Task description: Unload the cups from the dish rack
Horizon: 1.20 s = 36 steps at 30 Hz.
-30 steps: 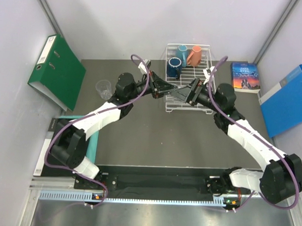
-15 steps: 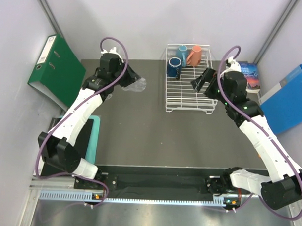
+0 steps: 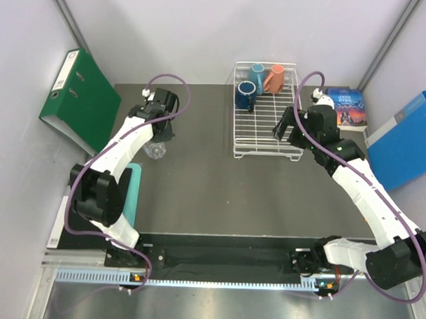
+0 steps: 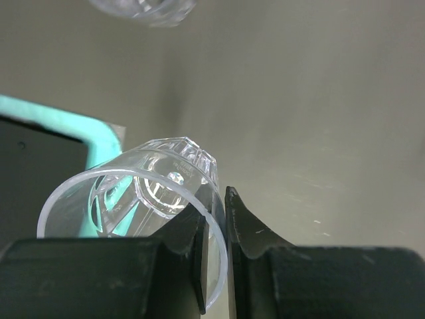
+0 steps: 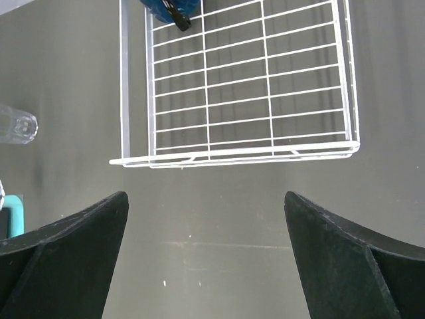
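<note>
left hand (image 4: pixel 224 199) with glass (image 4: pixel 143 189) — nearer, leftward

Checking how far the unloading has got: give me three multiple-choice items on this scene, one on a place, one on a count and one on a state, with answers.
1. Where in the rack do the mugs stand?
A) far end
B) near end
C) middle

2. How many mugs are in the rack?
A) two
B) three
C) five

3. The left pincer is:
A) open and empty
B) shut on a glass
C) shut on a mug

Answers:
1 A: they crowd the far left corner, and the grid nearer the arms is bare.
2 B: dark-blue mug, light-blue mug and orange mug.
3 B: its fingers pinch the clear rim, one inside and one outside.
</note>
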Each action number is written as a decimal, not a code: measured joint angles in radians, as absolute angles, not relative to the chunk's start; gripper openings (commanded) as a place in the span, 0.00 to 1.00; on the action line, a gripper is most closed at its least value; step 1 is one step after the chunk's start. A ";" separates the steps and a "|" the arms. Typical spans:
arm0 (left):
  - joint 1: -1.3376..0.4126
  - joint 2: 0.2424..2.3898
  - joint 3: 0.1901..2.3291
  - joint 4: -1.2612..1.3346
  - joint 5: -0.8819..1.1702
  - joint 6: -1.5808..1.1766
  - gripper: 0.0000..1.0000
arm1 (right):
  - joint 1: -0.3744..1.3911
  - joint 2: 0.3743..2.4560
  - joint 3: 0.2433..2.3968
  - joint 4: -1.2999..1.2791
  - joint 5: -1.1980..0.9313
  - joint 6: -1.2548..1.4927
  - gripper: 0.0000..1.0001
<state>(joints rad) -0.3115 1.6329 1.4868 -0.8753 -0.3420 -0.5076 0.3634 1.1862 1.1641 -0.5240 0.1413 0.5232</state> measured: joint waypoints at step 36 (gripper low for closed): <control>-0.099 1.907 1.416 -0.590 -0.348 -0.505 0.12 | 0.371 1.285 1.127 -0.517 0.085 0.515 1.00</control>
